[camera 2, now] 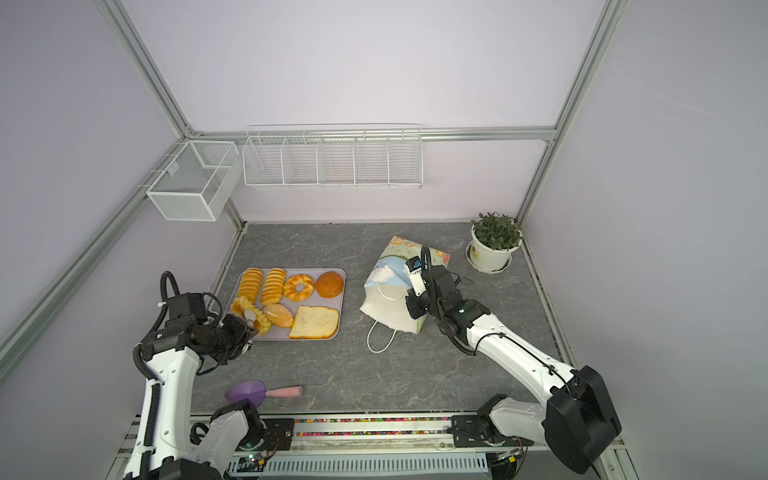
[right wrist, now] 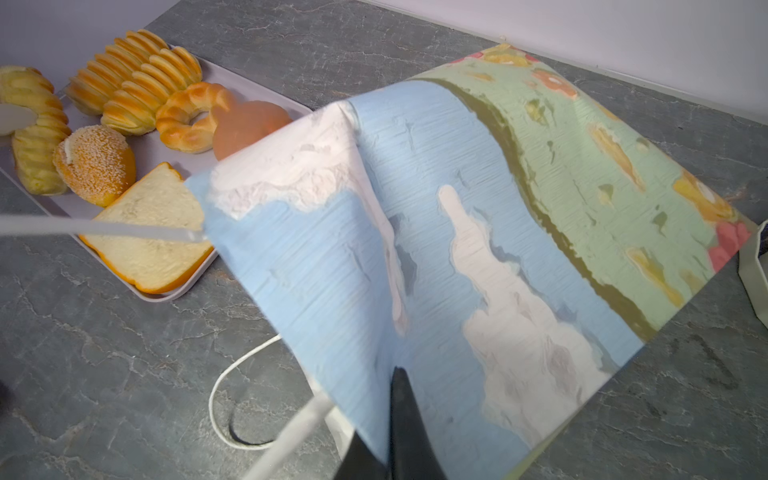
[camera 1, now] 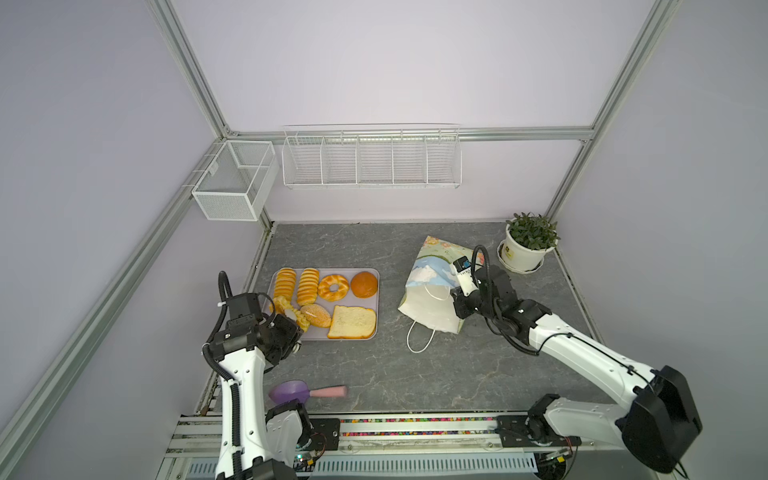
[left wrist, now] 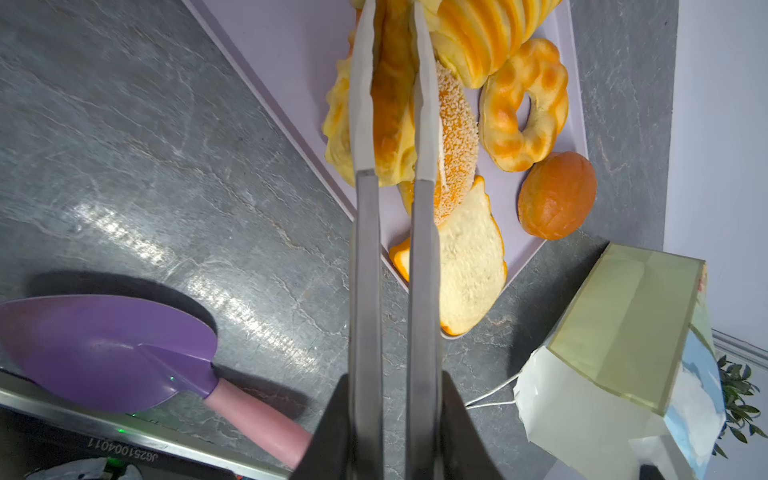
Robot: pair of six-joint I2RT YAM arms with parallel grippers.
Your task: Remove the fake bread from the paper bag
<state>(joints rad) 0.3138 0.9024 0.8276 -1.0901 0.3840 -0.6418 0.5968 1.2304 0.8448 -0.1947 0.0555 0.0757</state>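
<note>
Count: one tray (camera 1: pixel 372 302), seven breads, one bag (camera 1: pixel 432 270), one scoop (camera 1: pixel 291 391), one plant (camera 1: pixel 530 237), two wire baskets (camera 1: pixel 372 160). On the tray lie two ridged loaves (camera 1: pixel 284 282), one ring (camera 1: pixel 333 286), one round bun (camera 1: pixel 364 284), one sesame bun (camera 1: pixel 316 316) and one toast (camera 1: pixel 352 322). The seventh bread, a pale loaf (left wrist: pixel 392 124), sits at the tray's near-left corner between the fingers (left wrist: pixel 363 104) of the left gripper (camera 1: pixel 292 316), which is closed narrowly on it. The left arm rises from the near edge, its gripper low and pointing into that corner. The bag lies tilted to the right of the tray, apart from it, with one cord handle on the table. The right gripper (camera 1: pixel 454 296) is pinched tight on the bag's wall, on the side away from the tray. The right arm slants down toward the bag, forearm extended. The scoop lies nearer than the tray.
</note>
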